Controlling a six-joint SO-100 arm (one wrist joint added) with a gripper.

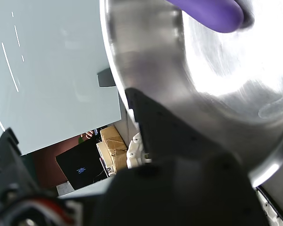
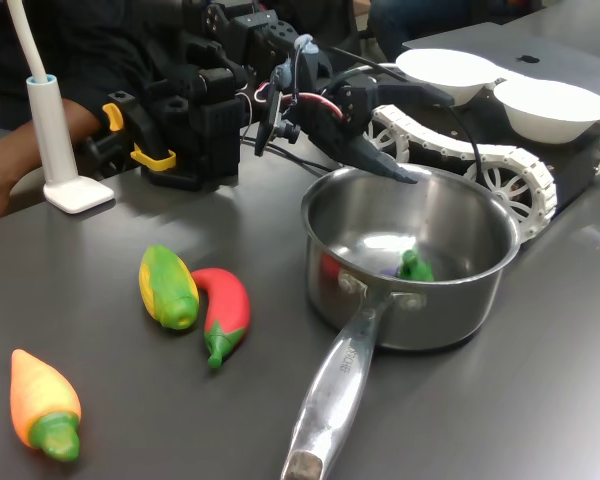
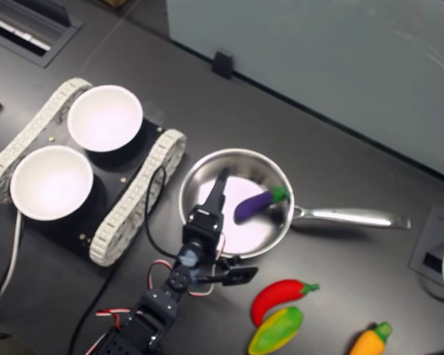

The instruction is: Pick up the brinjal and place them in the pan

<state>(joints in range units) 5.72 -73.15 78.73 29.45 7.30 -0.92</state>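
Observation:
The purple brinjal (image 3: 255, 205) with its green cap lies inside the steel pan (image 3: 183, 194), near the side where the long handle (image 3: 348, 217) joins. In the first exterior view only its green cap and a bit of purple show over the pan wall (image 2: 410, 325), brinjal (image 2: 410, 267). My gripper (image 3: 237, 229) is open and holds nothing. One dark finger (image 2: 385, 162) reaches over the pan's rim, the other is swung wide, outside the pan. The wrist view shows the brinjal's purple end (image 1: 212, 14) on the pan's shiny inside (image 1: 146, 47).
A red chilli (image 2: 225, 305), a yellow-green corn toy (image 2: 168, 285) and an orange carrot (image 2: 42, 400) lie on the dark table beside the pan. Two white bowls (image 3: 103, 117) sit on a tracked vehicle (image 3: 129, 203) behind it. A white lamp stand (image 2: 55, 150) and a person's arm (image 2: 10, 170) are nearby.

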